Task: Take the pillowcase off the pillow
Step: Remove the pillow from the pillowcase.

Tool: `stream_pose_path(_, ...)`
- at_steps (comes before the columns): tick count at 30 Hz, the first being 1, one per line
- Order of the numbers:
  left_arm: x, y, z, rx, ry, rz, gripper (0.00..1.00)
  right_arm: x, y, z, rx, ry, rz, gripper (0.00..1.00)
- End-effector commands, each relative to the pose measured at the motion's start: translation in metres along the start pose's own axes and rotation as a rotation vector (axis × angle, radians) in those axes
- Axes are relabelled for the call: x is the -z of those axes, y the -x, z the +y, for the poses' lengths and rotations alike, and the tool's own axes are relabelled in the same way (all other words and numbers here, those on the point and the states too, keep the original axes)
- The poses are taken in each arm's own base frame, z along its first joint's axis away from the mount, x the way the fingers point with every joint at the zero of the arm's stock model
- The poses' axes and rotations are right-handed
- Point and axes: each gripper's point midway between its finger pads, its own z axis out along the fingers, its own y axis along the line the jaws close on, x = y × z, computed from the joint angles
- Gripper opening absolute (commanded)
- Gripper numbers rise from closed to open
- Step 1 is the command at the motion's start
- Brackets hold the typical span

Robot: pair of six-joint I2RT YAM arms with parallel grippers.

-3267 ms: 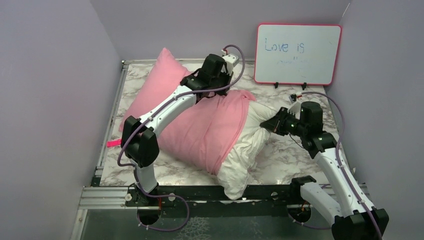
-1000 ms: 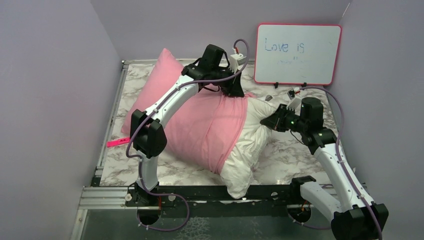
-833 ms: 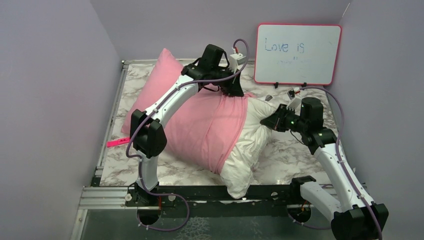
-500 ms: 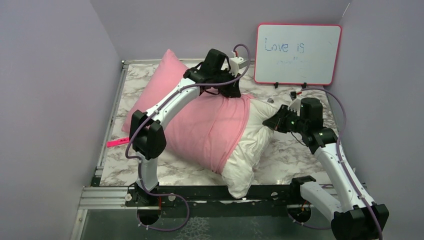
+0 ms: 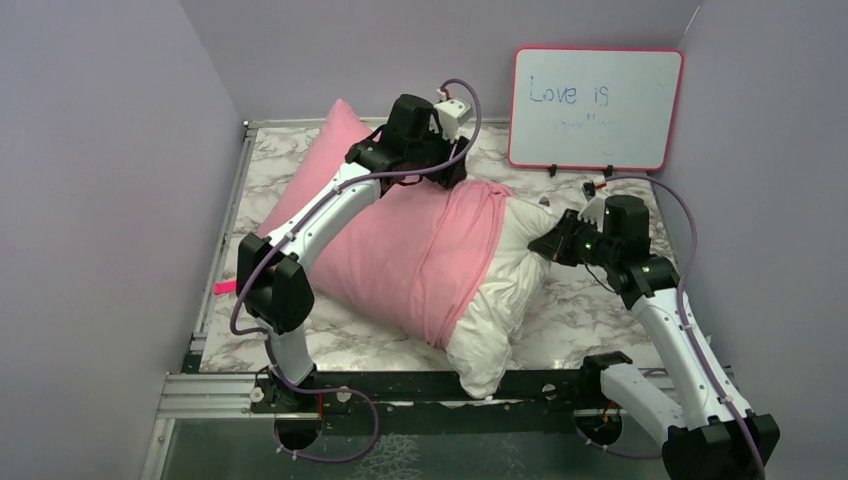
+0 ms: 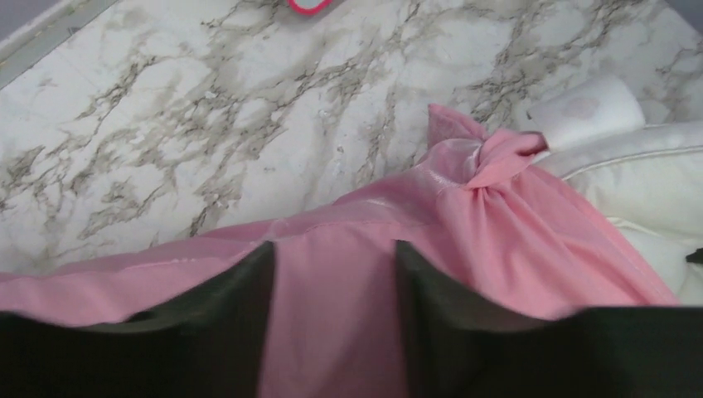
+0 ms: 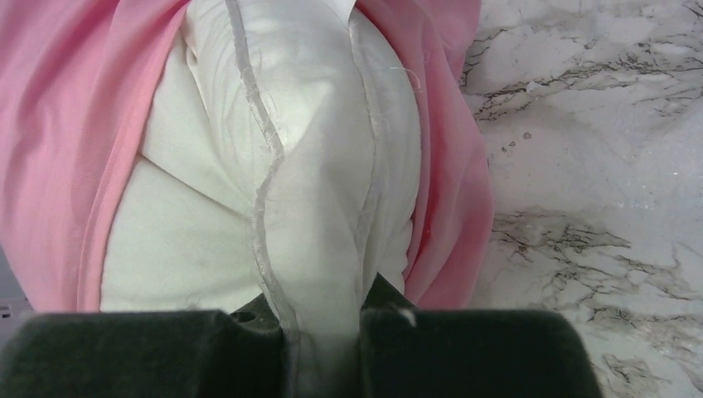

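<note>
Right jaws clenched on pillow [image 7: 323, 207] seam, left jaws parted above pillowcase [image 6: 497, 240], pillow partly inside it

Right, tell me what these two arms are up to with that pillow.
The job is getting the pink pillowcase off the white pillow. The right gripper is clamped on the pillow's bare end, which sticks out of the cover. The left gripper sits over the far side of the pillowcase with its fingers apart, not clearly gripping anything. Most of the pillow is still inside.
</note>
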Motion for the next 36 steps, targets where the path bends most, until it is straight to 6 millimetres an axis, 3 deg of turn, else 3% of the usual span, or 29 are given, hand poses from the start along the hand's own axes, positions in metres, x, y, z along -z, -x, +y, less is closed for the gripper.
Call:
stream_pose_path(1,0.002,0.035,-0.041,-0.037,-0.227,-0.089,0.72,0.018,0.038,0.039,0.145,0.161,-0.139,0.01)
stream_pose_path(4,-0.003,0.037,-0.073,-0.008,-0.440,-0.075,0.83,0.021,0.040,0.047,0.181,0.202,-0.145,0.01)
stream_pose_path(7,-0.002,0.029,-0.104,0.009,-0.656,-0.024,0.84,0.023,0.045,0.049,0.197,0.200,-0.165,0.01)
stream_pose_path(10,-0.004,0.011,-0.117,0.007,-0.742,0.036,0.83,0.021,0.048,0.045,0.199,0.175,-0.168,0.01)
stream_pose_path(12,-0.005,-0.004,-0.119,-0.007,-0.750,0.080,0.76,0.020,0.049,0.044,0.200,0.171,-0.168,0.01)
stream_pose_path(14,-0.005,-0.018,-0.117,-0.011,-0.742,0.126,0.58,0.019,0.051,0.043,0.198,0.163,-0.171,0.00)
stream_pose_path(18,-0.011,-0.029,-0.086,-0.047,-0.529,0.166,0.00,0.019,0.055,0.031,0.181,0.089,-0.193,0.01)
stream_pose_path(21,-0.007,-0.011,-0.045,-0.055,-0.280,0.129,0.00,0.019,0.056,0.008,0.108,-0.046,-0.208,0.01)
stream_pose_path(24,0.013,0.017,-0.008,-0.050,-0.085,0.038,0.00,0.017,0.046,-0.009,0.065,-0.114,-0.190,0.01)
stream_pose_path(28,0.037,0.043,0.019,-0.031,0.010,-0.055,0.00,0.010,0.031,-0.016,0.014,-0.122,-0.155,0.00)
stream_pose_path(34,0.038,0.023,0.025,-0.018,0.021,-0.017,0.00,0.010,0.035,-0.013,0.009,-0.113,-0.165,0.01)
stream_pose_path(36,0.038,0.015,0.037,-0.006,0.087,0.003,0.00,0.012,0.040,-0.014,0.016,-0.128,-0.180,0.01)
